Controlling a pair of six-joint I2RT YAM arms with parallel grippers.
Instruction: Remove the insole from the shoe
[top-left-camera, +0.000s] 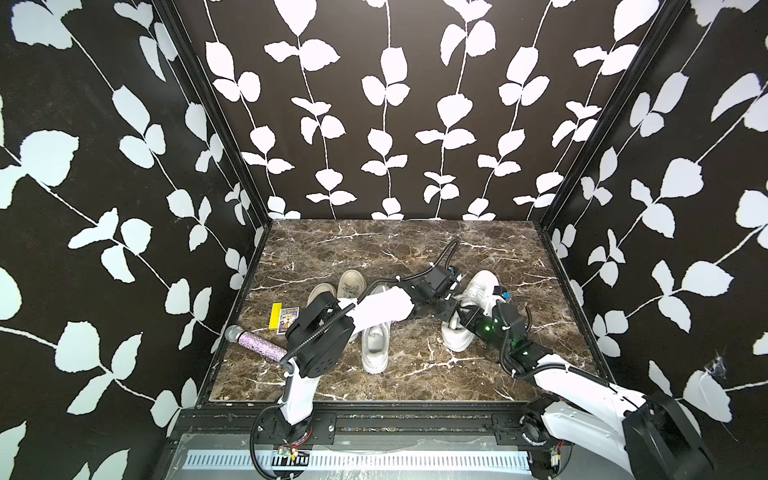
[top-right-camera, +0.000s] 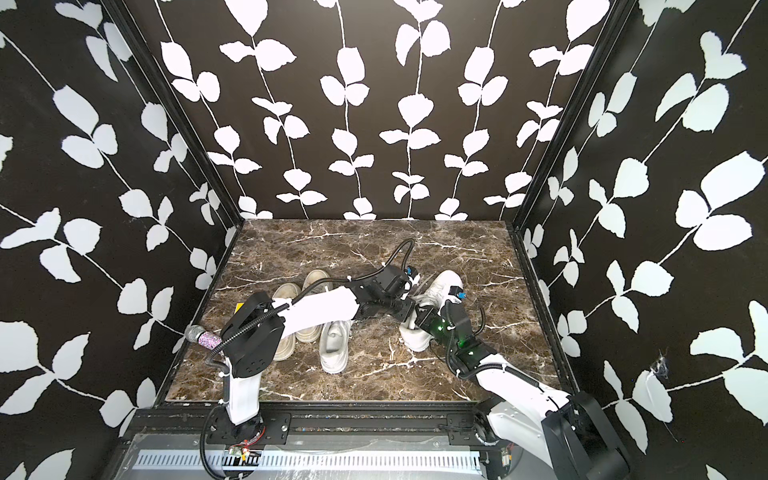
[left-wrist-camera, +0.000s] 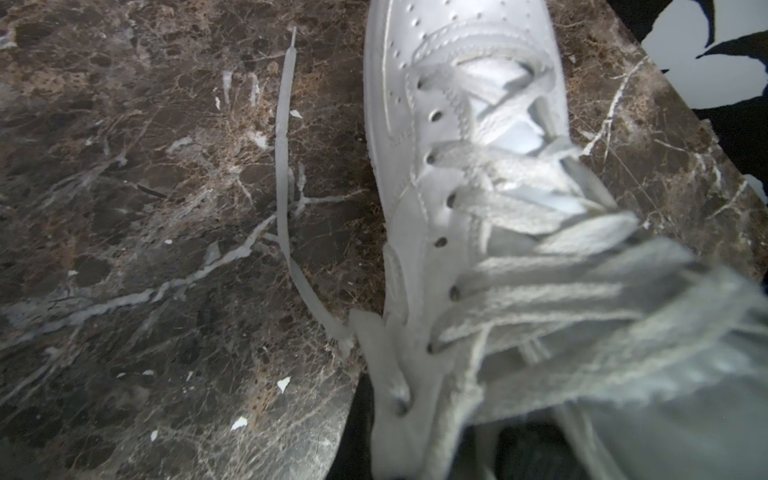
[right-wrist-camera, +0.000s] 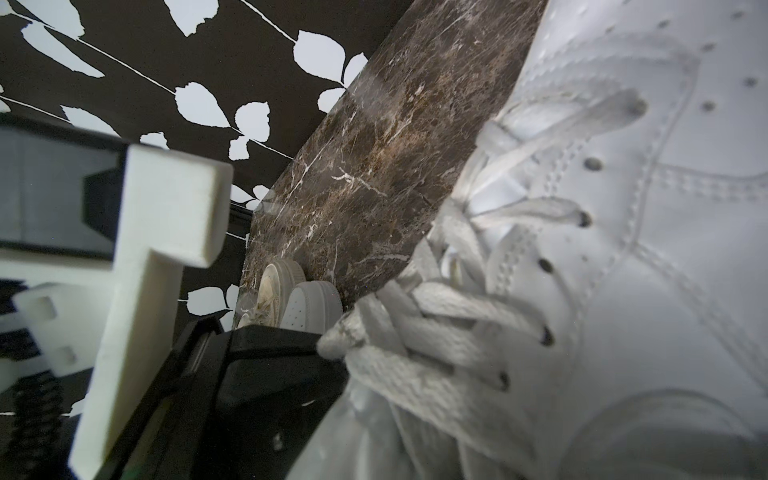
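Note:
The white high-top shoe (top-left-camera: 478, 291) lies on the right part of the marble table in both top views (top-right-camera: 436, 291), with its laces loose. My left gripper (top-left-camera: 449, 309) reaches across from the left. It is shut on the shoe's eyelet edge beside the opening. My right gripper (top-left-camera: 463, 318) comes from the front right and is shut at the shoe's opening. The laces and white upper (right-wrist-camera: 623, 249) crowd the right wrist view. The insole is hidden inside the shoe.
A second white sneaker (top-left-camera: 376, 345) lies at the middle front. A beige pair (top-left-camera: 351, 282) sits behind the left arm. A glittery purple microphone (top-left-camera: 253, 343), a yellow box (top-left-camera: 275, 316) and a small card pack (top-left-camera: 289, 318) lie at the left edge. Leaf-patterned walls close three sides.

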